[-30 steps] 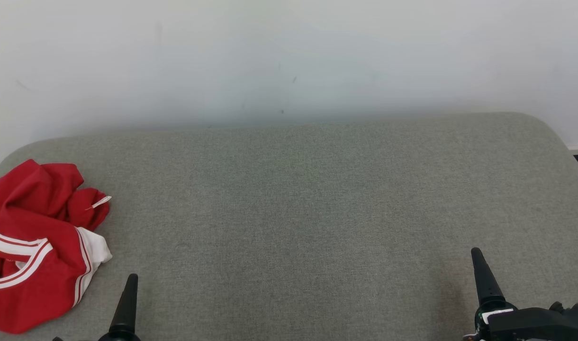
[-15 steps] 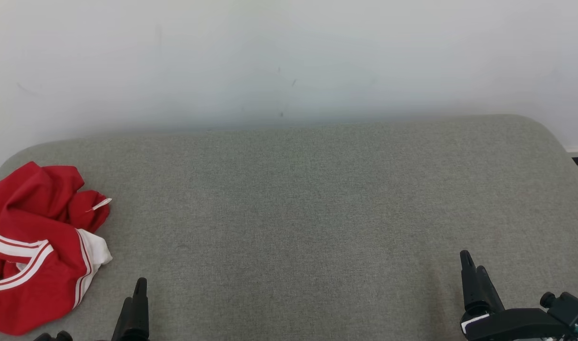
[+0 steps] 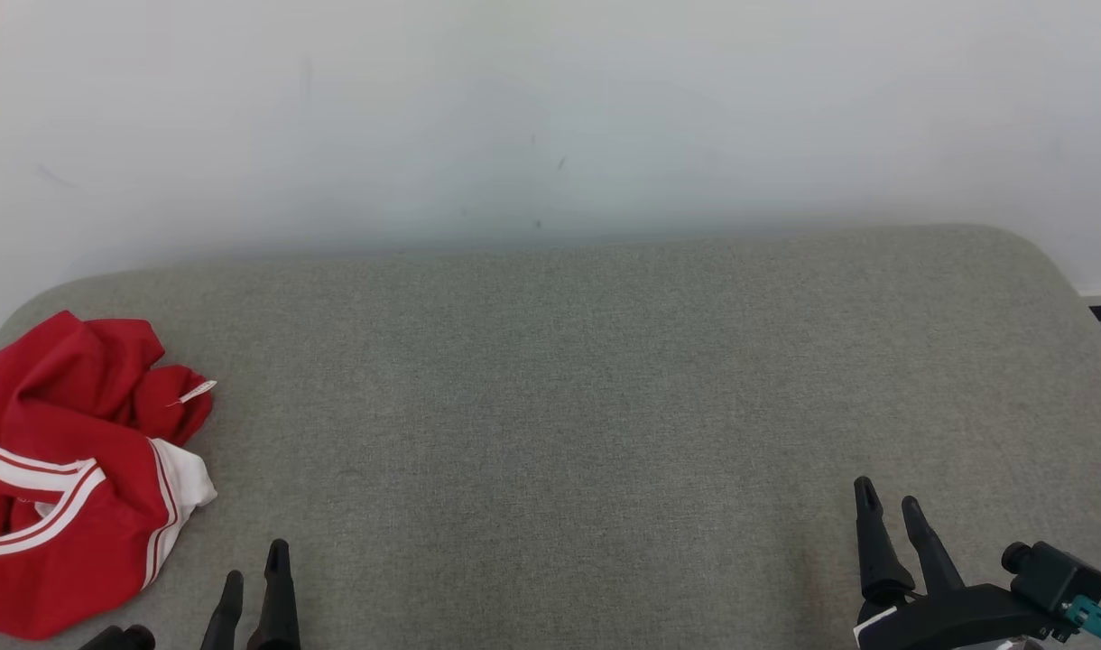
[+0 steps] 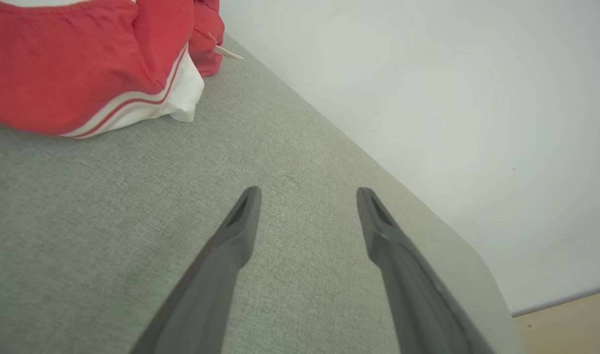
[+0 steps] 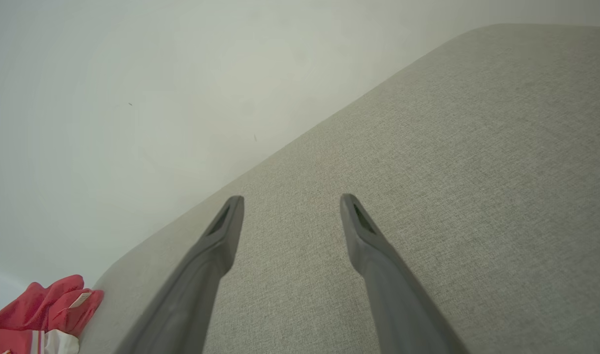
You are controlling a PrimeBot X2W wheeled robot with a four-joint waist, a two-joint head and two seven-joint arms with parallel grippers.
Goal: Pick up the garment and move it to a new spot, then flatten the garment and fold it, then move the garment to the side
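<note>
The garment [image 3: 63, 506] lies crumpled at the cushion's [image 3: 559, 406] left edge. The left fingers [image 3: 278, 591] and right fingers [image 3: 875, 546] stand spread, both empty.

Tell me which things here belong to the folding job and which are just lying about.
Belongs to the job:
red garment, crumpled at the left edge
grey padded surface under it
left gripper and right gripper, both open and empty

Just there:
white wall
wooden floor

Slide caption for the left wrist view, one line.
Open left gripper over grey fabric surface; crumpled red-and-white garment ahead, untouched.
</note>
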